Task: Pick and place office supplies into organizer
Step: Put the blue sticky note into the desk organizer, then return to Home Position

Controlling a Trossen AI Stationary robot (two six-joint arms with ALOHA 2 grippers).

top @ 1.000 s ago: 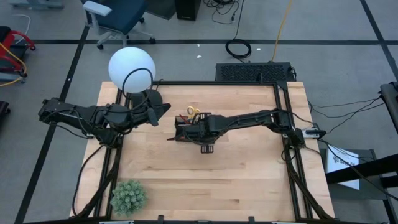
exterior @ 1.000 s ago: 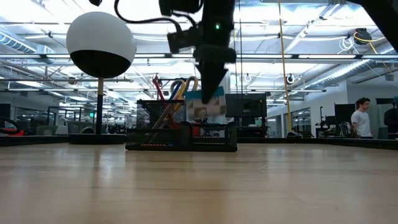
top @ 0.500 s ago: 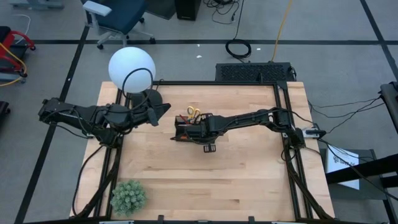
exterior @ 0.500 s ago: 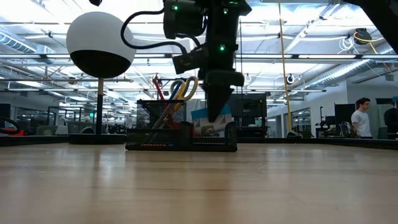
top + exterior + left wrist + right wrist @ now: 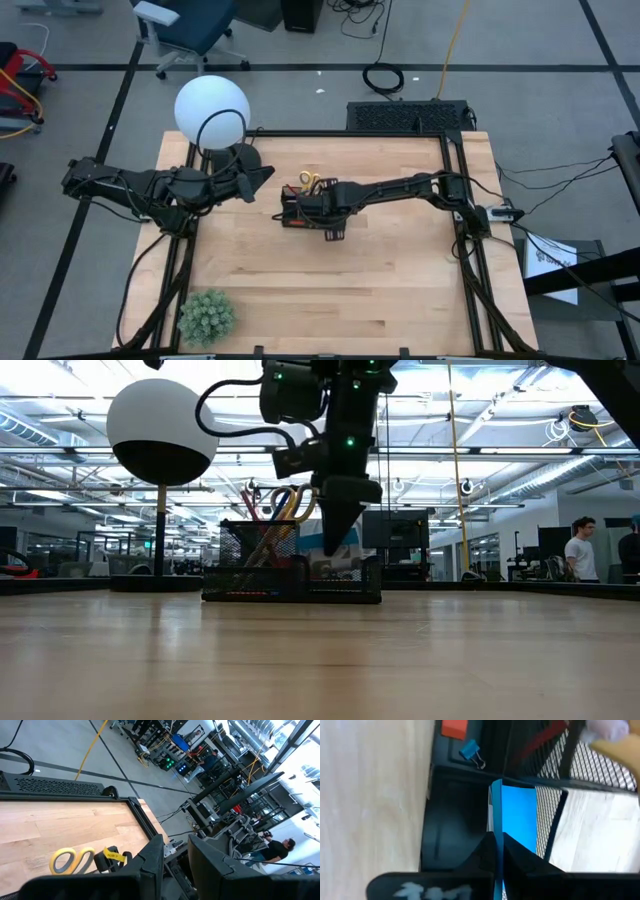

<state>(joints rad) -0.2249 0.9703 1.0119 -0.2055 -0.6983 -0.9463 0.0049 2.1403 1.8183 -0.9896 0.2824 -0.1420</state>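
Observation:
The black mesh organizer (image 5: 290, 200) stands mid-table; it also shows in the low view (image 5: 250, 575). Yellow-handled scissors (image 5: 300, 500) and pens (image 5: 257, 505) stick up from its tall compartment. An orange-red eraser (image 5: 454, 727) and a blue clip (image 5: 470, 751) lie in the low one. My right gripper (image 5: 497, 837) points down into the low compartment, shut on the blue note pad (image 5: 519, 815). My left gripper (image 5: 262, 176) is open and empty beside the lamp's base, left of the organizer. My right gripper pinches the note pad's upper edge (image 5: 497, 827) between its two fingers, from above, pointing down. The pad stands on edge inside the organizer's low compartment. Whether its lower edge rests on the floor of the compartment I cannot tell.
A white globe lamp (image 5: 211, 110) stands at the table's far left, its round black base (image 5: 240, 158) close to my left gripper. A green spiky plant (image 5: 205, 316) sits at the near left corner. Bare wood lies in front of the organizer. A person (image 5: 578, 555) stands far behind.
My right gripper has gone down with the blue note pad into the organizer's low compartment, then shifted a little toward the table's left edge. The pad, held above the rim a second ago, now sits low inside the tray.

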